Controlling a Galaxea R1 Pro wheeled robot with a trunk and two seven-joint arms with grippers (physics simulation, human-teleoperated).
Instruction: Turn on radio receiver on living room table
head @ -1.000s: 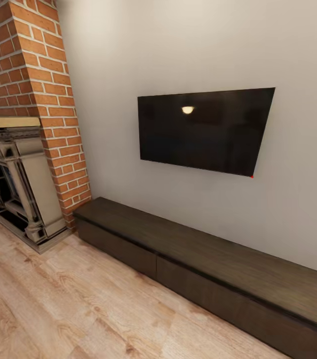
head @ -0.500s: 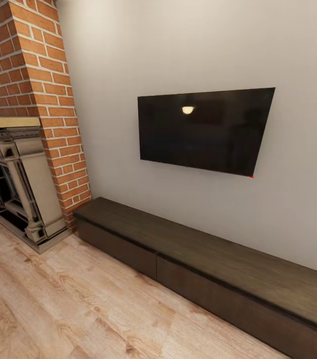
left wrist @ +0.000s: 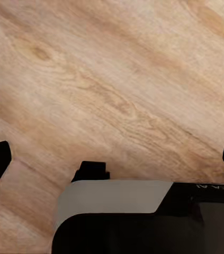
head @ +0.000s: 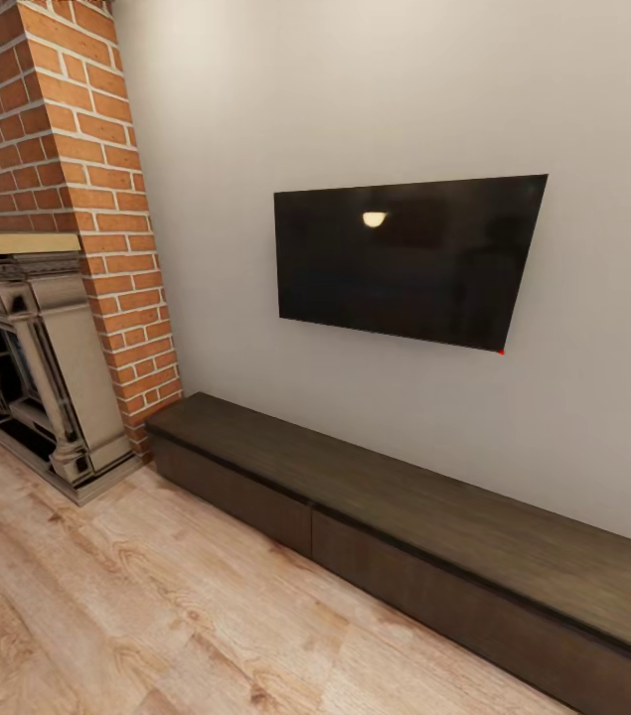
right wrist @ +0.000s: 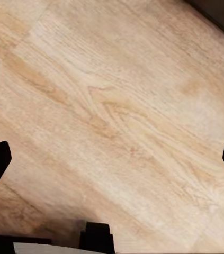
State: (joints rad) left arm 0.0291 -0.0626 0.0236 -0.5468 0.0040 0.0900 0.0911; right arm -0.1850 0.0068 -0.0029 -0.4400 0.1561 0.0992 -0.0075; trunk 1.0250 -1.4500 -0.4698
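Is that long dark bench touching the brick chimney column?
Cannot tell. In the head view the bench's left end meets the brick column's base in the picture, but the angle hides whether a gap lies between them.

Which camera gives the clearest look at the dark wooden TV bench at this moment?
The head view: the TV bench runs along the wall under the television. The right wrist view catches what may be its dark edge in one corner; the left wrist view looks at wood floor.

- One TV (head: 409, 260) hung on the wall, one lamp glint (head: 374, 218) in its screen.
- One long dark bench (head: 424, 531) sat below, with two front panels showing.
- One brick chimney (head: 67, 189), one fireplace (head: 32, 367).
- Two grippers: left (left wrist: 112, 159), right (right wrist: 112, 159), each showing two dark fingertips.
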